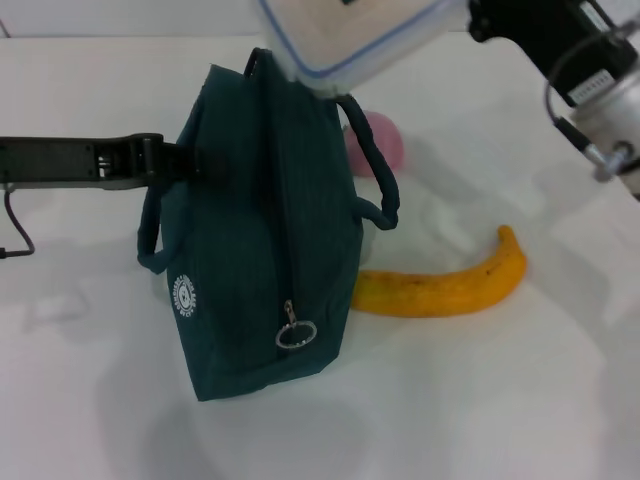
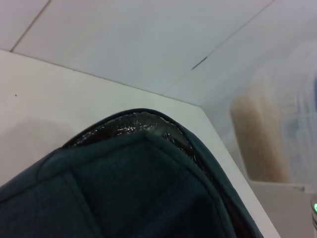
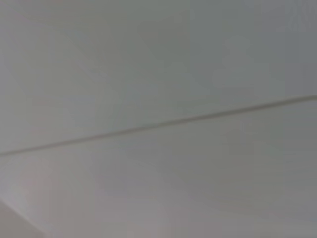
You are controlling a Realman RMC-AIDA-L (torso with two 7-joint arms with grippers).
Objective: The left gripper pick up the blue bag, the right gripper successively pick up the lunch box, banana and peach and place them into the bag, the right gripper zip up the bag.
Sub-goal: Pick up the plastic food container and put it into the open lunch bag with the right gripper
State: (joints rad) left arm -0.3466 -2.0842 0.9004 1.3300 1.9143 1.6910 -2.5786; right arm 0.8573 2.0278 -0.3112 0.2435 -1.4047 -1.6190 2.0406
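Observation:
The blue bag [image 1: 260, 230] is a dark teal pouch standing upright in the middle of the white table, its zipper pull [image 1: 295, 330] hanging low on the front. My left gripper [image 1: 185, 162] reaches in from the left and is shut on the bag's upper left edge. The left wrist view looks at the bag's top rim [image 2: 143, 129]. The clear, blue-rimmed lunch box [image 1: 350, 30] hangs tilted just above the bag's top, with my right gripper [image 1: 470, 15] shut on it. The yellow banana [image 1: 440, 285] lies to the bag's right. The pink peach [image 1: 380, 140] sits behind the bag, partly hidden.
The bag's two handles droop, one on each side [image 1: 375, 190]. The table [image 1: 480, 400] is white. The lunch box [image 2: 277, 144] also shows beside the bag in the left wrist view. The right wrist view shows only a plain pale surface with one seam.

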